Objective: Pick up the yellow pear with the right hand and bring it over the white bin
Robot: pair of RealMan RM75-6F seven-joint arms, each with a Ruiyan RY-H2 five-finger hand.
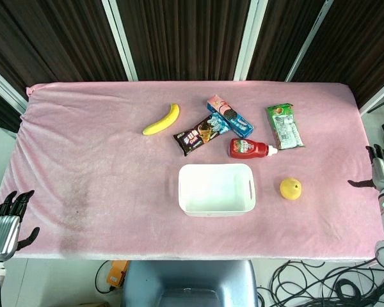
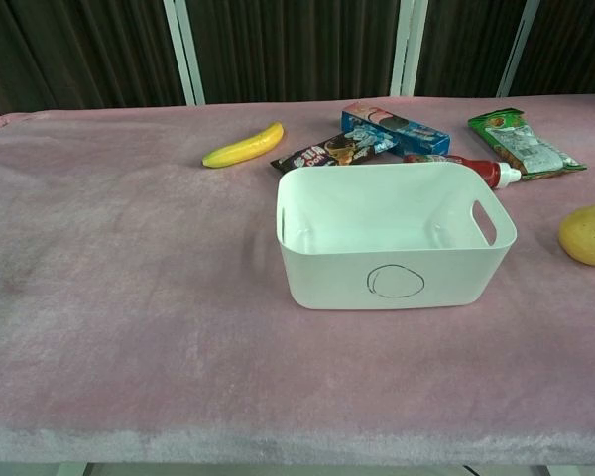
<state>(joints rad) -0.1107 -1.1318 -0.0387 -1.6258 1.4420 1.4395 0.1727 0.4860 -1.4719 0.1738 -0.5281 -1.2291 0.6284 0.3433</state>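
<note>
The reach has not begun: the right hand (image 1: 383, 182) holds nothing at the table's right edge, fingers apart, and the pear (image 1: 290, 188) lies well inward of its fingertips, just beside the bin (image 1: 216, 189). The left hand (image 1: 8, 220) also waits empty with fingers spread. Next the right hand must cross to the pear and close around it; no wrapper print is readable, and the bin's front bears only a drawn circle.

I see a table covered with a pink cloth (image 1: 102, 166). Near its far edge a banana (image 1: 162, 120) lies toward the left. Beside it, around the middle, a dark snack packet (image 1: 201, 133) touches a blue biscuit box (image 1: 230, 116). A red ketchup bottle (image 1: 251, 149) lies on its side just in front of them. A green packet (image 1: 284, 126) lies toward the right edge.
</note>
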